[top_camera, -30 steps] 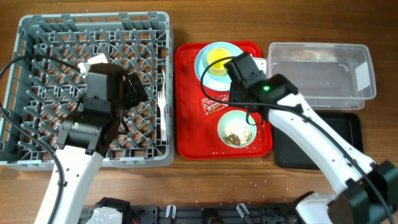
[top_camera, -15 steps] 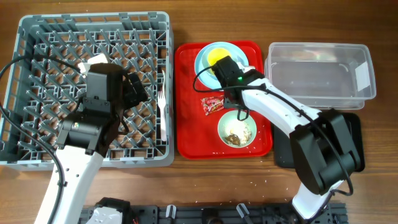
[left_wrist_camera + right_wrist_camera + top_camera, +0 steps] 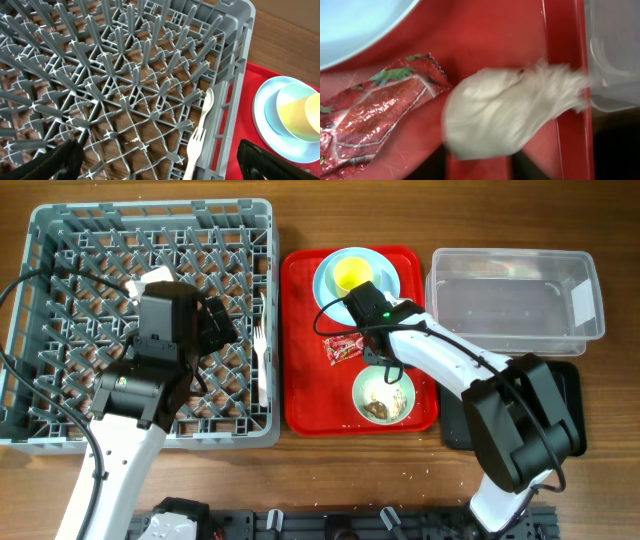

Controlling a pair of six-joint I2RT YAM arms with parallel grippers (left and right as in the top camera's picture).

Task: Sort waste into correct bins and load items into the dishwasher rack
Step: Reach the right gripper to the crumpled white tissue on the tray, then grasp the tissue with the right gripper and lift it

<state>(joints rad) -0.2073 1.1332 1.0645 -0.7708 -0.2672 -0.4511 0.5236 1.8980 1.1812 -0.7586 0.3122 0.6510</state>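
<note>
My right gripper (image 3: pixel 384 340) is over the red tray, between the light blue plate (image 3: pixel 324 280) and the mint bowl with food scraps (image 3: pixel 382 395). In the right wrist view it (image 3: pixel 480 167) is closing on the crumpled white tissue (image 3: pixel 495 112), with the red snack wrapper (image 3: pixel 375 115) to its left. The arm hides part of the tissue from overhead. The wrapper (image 3: pixel 343 348) lies on the tray. The yellow cup (image 3: pixel 352 275) sits in a second mint bowl on the plate. My left gripper (image 3: pixel 160 167) is open and empty above the grey rack (image 3: pixel 150 210), which holds the white fork (image 3: pixel 196 146) and spoon (image 3: pixel 208 102).
The clear tub (image 3: pixel 515 255) stands right of the red tray (image 3: pixel 305 380), its edge close to the tissue in the right wrist view (image 3: pixel 615 60). The black tray (image 3: pixel 565 405) lies in front of the tub. Cables trail from both arms.
My right gripper has moved from over the plate and cup toward the near side, to the tray's middle. The tissue still lies at the tray's right edge. The left arm has not moved.
</note>
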